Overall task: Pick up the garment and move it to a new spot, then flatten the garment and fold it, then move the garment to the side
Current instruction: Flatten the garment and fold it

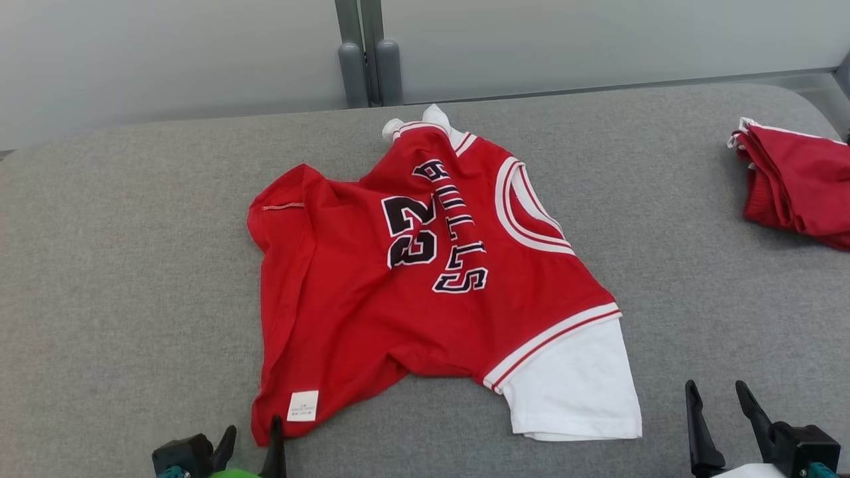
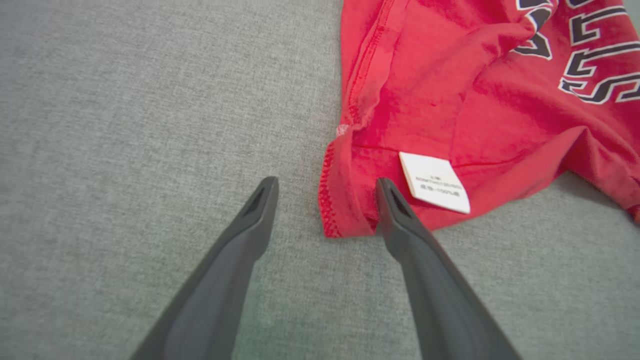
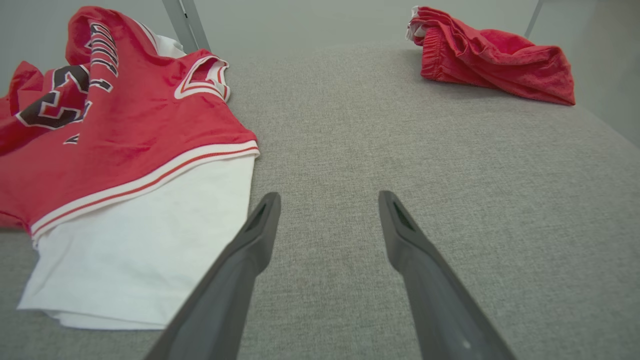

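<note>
"23" on red jersey (image 1: 358, 312)

A desk (image 1: 119, 279) covered in grey woven fabric, with rounded far corners, is seen. A bundle of red cloth (image 1: 800, 189) with white trim is laid on the desk near its far right edge, loosely folded and rumpled. Behind the desk's far edge, two grey upright posts (image 1: 370, 70) are set close side by side, backed by a pale grey wall (image 1: 166, 53)
</note>
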You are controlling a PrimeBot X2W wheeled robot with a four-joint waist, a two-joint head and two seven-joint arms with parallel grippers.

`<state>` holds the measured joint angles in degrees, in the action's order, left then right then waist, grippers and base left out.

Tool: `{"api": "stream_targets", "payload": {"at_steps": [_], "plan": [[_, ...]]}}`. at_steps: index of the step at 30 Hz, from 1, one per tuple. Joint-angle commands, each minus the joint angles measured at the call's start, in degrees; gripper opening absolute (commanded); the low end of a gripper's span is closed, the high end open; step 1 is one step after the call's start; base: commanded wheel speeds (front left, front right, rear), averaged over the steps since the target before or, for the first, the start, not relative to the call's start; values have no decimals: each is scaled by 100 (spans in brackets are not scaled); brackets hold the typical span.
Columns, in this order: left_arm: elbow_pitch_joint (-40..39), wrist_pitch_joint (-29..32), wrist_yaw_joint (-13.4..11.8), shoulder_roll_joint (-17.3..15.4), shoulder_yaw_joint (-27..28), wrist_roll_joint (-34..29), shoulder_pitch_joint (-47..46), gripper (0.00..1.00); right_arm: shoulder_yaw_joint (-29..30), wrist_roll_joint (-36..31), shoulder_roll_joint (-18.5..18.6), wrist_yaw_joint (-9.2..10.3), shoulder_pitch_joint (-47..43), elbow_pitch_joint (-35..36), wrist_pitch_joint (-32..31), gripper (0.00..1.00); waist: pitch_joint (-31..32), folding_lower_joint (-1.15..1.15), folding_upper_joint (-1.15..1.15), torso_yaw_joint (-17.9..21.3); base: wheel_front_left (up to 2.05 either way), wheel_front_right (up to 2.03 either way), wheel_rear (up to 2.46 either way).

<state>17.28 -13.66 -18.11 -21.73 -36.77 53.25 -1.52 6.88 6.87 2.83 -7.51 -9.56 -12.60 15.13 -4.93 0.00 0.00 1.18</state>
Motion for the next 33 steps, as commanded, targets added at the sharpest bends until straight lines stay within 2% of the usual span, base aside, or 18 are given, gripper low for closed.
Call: {"api": "stream_targets", "payload": {"at_steps": [1, 2, 3, 5, 11, 16, 26, 33], "plan": [[93, 20, 89, 6, 10, 16, -159, 100, -8, -3, 13, 4, 56, -4, 1, 100, -24, 0, 0, 8, 0, 0, 0], [129, 19, 132, 44, 39, 80, -187, 80, -13, -16, 13, 4, 71, -4, 1, 100, -31, 0, 0, 15, 0, 0, 0], [179, 34, 194, 62, 61, 130, -215, 46, -12, -30, 13, 4, 83, -1, 1, 100, -36, 0, 0, 22, 0, 0, 0], [252, 34, 296, 69, 95, 201, -286, 0, 8, -50, 13, 4, 91, 11, 1, 100, -49, 0, 0, 27, 0, 0, 0], [383, 103, 593, 84, 211, 417, -405, 0, 14, -65, 13, 4, 98, 8, 1, 100, -108, 0, 0, 23, 0, 0, 0], [-87, 59, 901, 123, 571, 893, -253, 0, 64, -38, 13, 4, 84, 26, 1, 100, -154, 0, 0, -41, 0, 0, 0], [-1515, 172, 890, -295, 807, 1056, 30, 0, 134, -64, 13, 4, 121, 55, 1, 100, -220, 0, 0, -199, 0, 0, 0], [-1752, 224, 1057, -364, 628, 1114, 408, 0, 90, -45, 13, 4, 136, 33, 1, 100, -214, 0, 0, -175, 0, 0, 0]]}}
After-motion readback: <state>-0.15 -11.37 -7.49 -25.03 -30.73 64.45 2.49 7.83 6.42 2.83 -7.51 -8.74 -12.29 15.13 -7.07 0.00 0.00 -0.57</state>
